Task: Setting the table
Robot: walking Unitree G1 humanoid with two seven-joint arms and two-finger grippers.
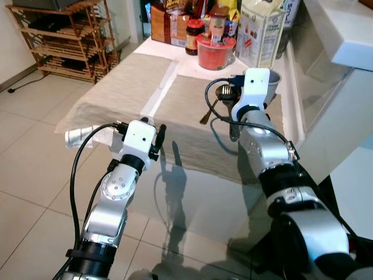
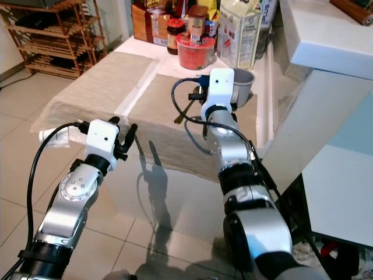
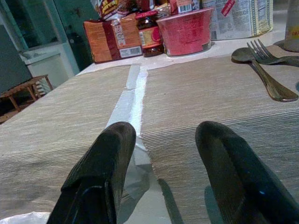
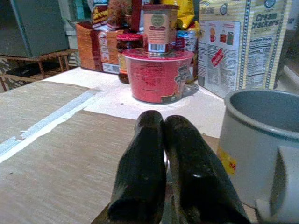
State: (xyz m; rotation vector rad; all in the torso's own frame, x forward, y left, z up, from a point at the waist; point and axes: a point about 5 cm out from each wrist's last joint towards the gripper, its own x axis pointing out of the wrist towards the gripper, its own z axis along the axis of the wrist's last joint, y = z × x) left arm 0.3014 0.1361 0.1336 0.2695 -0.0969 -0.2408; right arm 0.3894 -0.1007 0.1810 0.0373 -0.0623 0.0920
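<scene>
Right gripper (image 4: 161, 163) fingers pressed together just beside grey mug (image 4: 261, 140), over fork (image 3: 261, 49) and spoon (image 3: 261, 74); clamp unconfirmed; lift slowly; left gripper (image 3: 163, 172) fingers apart, idle.

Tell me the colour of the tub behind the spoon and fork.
The tub is red, clearest in the right wrist view.

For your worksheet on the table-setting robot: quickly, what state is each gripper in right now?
Left gripper: open, holding nothing, over the placemat.
Right gripper: fingers pressed shut beside the grey mug; whether they pinch anything cannot be told.
</scene>
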